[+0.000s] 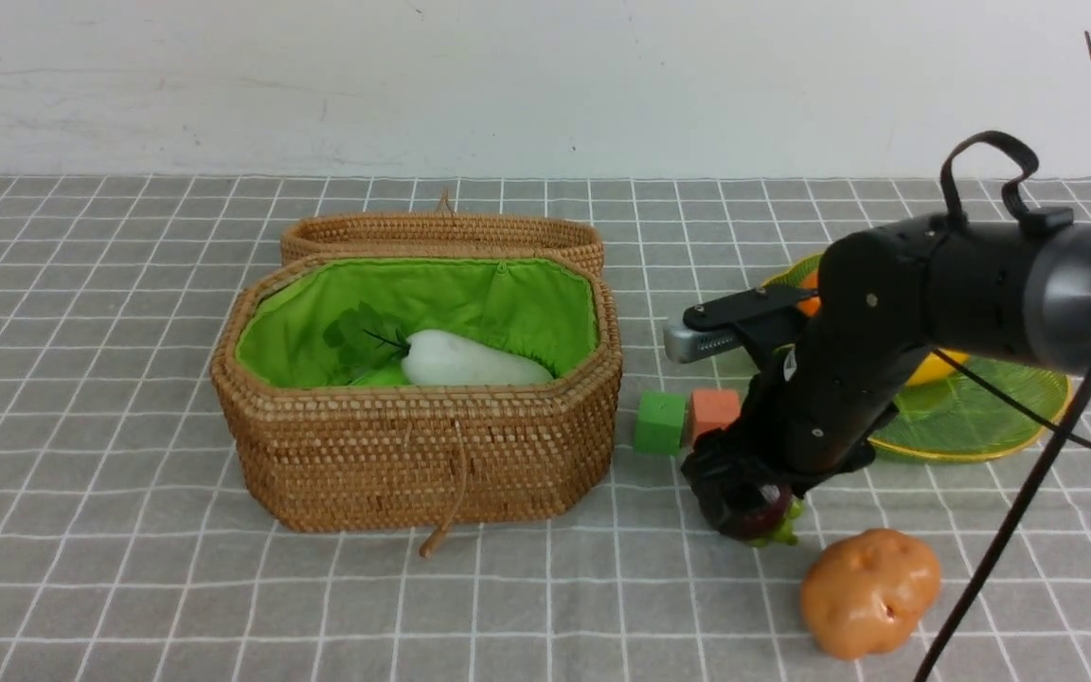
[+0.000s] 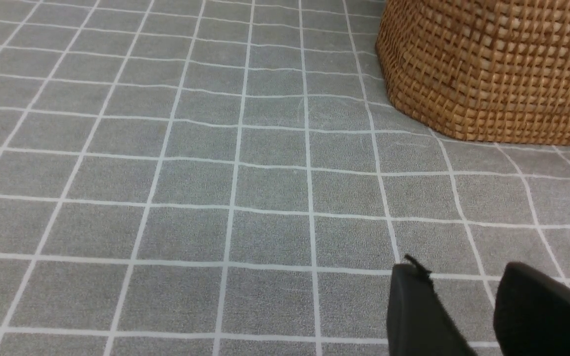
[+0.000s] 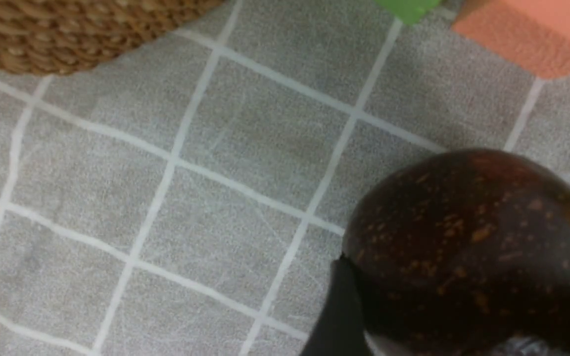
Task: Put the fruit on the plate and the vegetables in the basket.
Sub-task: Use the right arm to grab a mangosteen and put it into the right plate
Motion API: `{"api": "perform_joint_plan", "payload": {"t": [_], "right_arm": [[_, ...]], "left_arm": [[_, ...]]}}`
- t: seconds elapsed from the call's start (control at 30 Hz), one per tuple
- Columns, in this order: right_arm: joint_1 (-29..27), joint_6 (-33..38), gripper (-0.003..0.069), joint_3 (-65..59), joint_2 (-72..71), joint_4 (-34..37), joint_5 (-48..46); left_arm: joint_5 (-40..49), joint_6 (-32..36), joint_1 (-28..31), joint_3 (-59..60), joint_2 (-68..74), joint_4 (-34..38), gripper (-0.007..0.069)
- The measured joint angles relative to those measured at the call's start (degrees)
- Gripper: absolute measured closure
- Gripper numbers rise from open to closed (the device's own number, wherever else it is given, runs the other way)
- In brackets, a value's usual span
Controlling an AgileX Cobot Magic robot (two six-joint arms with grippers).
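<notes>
The dark-purple mangosteen (image 1: 756, 519) rests on the cloth in front of the plate, its green calyx towards the potato (image 1: 869, 592). My right gripper (image 1: 744, 500) reaches down over it, both fingers pressed against its sides; in the right wrist view the mangosteen (image 3: 468, 232) fills the gap of the right gripper (image 3: 468, 269). The basket (image 1: 413, 455) stands open with the white radish (image 1: 470, 362) and a bit of the light-green gourd (image 1: 380, 376) inside. On the green plate (image 1: 981, 417) lies an orange-yellow mango (image 1: 934, 367), mostly hidden by my arm. My left gripper (image 2: 463, 279) hovers empty over the cloth.
A green cube (image 1: 659, 422) and an orange cube (image 1: 716, 409) sit between basket and plate, just behind the right gripper. The woven lid (image 1: 441, 232) leans behind the basket. The basket's wall (image 2: 493, 69) shows ahead of the left gripper.
</notes>
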State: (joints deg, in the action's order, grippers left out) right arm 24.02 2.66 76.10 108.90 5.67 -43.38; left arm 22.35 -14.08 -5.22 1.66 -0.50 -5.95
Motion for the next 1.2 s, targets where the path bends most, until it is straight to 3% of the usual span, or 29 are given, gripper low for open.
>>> {"api": "perform_joint_plan", "payload": {"t": [0.2,0.47,0.6,0.83,0.87,0.9,1.03,1.2], "right_arm": [[-0.81,0.02,0.0109,-0.39,-6.51,4.34,-1.38],[-16.69,-4.37,0.0109,-0.39,-11.38,5.88,3.9],[-21.39,-6.48,0.0109,-0.39,-8.33,8.72,6.64],[-22.85,-9.51,0.0108,-0.39,-4.53,10.88,6.41],[-22.85,-9.72,0.0095,-0.39,-4.47,11.09,6.41],[-22.85,-9.92,0.003,-0.39,-4.47,11.17,6.19],[-22.85,-10.1,-0.0019,-0.39,-4.47,11.28,4.58],[-22.85,-11.97,-0.0005,-0.53,-5.33,11.59,0.03]], "left_arm": [[0.0,0.0,0.0,0.0,0.0,0.0,0.0387],[0.0,0.0,0.0,0.0,0.0,0.0,0.0386],[0.0,0.0,0.0,0.0,0.0,0.0,0.0386],[0.0,0.0,0.0,0.0,0.0,0.0,0.0386],[0.0,0.0,0.0,0.0,0.0,0.0,0.0386],[0.0,0.0,0.0,0.0,0.0,0.0,0.0386],[0.0,0.0,0.0,0.0,0.0,0.0,0.0386],[0.0,0.0,0.0,0.0,0.0,0.0,0.0386]]}}
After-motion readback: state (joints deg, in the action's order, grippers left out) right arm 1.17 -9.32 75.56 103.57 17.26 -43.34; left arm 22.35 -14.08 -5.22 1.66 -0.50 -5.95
